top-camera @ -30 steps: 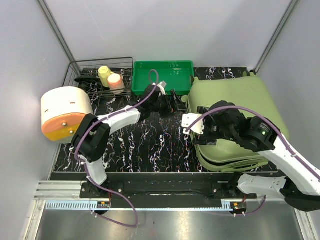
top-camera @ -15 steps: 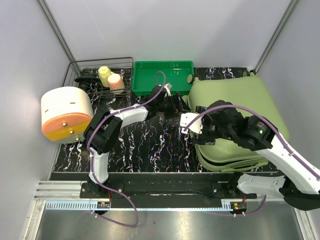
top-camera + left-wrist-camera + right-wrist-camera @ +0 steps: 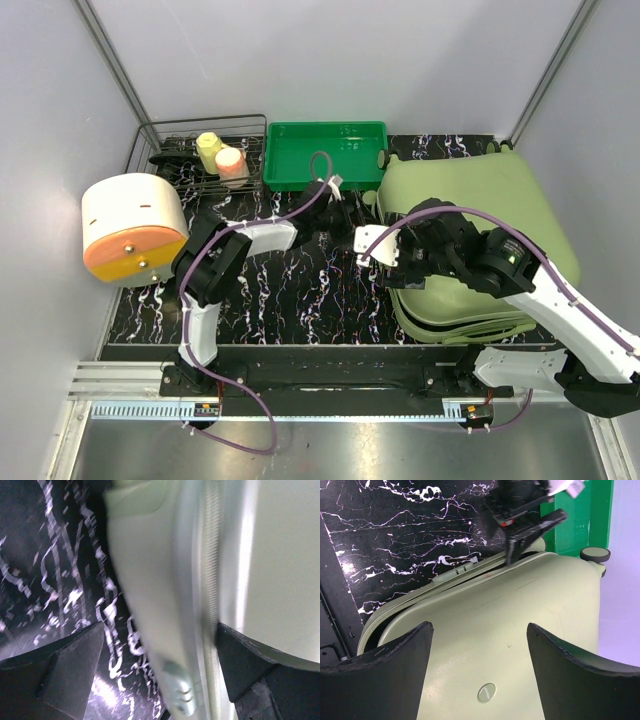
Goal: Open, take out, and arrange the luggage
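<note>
Over the last second the left arm has reached further right across the black marbled tabletop [image 3: 290,290], bringing the left fingers [image 3: 65,670] right up to the side of the luggage [image 3: 480,200]. The right arm has edged a little leftward too.

The luggage lies flat on the right side of the tabletop, lid up and wheels toward the back wall, just beside the green tray [image 3: 310,165]. The left fingers are spread wide and straddle its side rim, with the zip [image 3: 211,580] running between them. To my eye that is a hunt for the seam or the zip pull, though I can't say whether anything is touched.

The right fingers [image 3: 385,665] hang wide apart above the lid and hold nothing, probably waiting to lift the lid or steady it. A dark gap shows along the near edge, so the two halves look slightly parted.

The shell is smooth, pale olive hard plastic with rounded corners and a small round badge [image 3: 486,692]. It looks slippery, and the ridged zip tape is the only real purchase. One small wheel [image 3: 595,554] sticks out at the far corner.
</note>
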`<state>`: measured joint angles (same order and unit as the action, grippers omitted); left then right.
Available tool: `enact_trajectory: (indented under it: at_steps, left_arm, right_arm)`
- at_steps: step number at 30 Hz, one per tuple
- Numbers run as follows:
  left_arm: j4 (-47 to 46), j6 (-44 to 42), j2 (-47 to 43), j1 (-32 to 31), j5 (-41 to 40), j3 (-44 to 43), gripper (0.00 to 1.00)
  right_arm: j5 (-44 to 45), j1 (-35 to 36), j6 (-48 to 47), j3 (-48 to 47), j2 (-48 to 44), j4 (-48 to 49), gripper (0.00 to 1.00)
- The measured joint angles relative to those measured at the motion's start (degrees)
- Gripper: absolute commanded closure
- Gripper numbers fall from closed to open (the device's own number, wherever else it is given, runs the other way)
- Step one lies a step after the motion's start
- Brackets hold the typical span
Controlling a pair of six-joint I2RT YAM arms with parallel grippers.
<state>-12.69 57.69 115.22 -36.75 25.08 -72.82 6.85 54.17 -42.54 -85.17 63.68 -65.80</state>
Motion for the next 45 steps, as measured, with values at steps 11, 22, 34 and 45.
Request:
enact_trajectory:
  at_steps: [11,22,34,45]
  left_arm:
    - [-0.92,-1.09,-0.17,-1.25,-1.09,2.27,0.01]
    - [15.06,-7.34,1.57,-5.33,-1.11,-10.47,0.01]
    - [28.52,-10.14,-1.14,-8.46,-0.11,-30.29,0.01]
    - [25.11,-11.89,0.31,-10.47,1.95,-37.29,0.01]
  right_arm:
    - [-0.48,0.00,-0.02,0.00,-0.02,0.02,0.18]
    - [-5.16,0.00,-3.41,0.00,0.85,-2.43,0.23]
    - [-10.03,2.49,-12.79,0.04,2.32,-6.91,0.36]
    - [15.85,3.85,-16.26,9.97,4.79,-4.00,0.59]
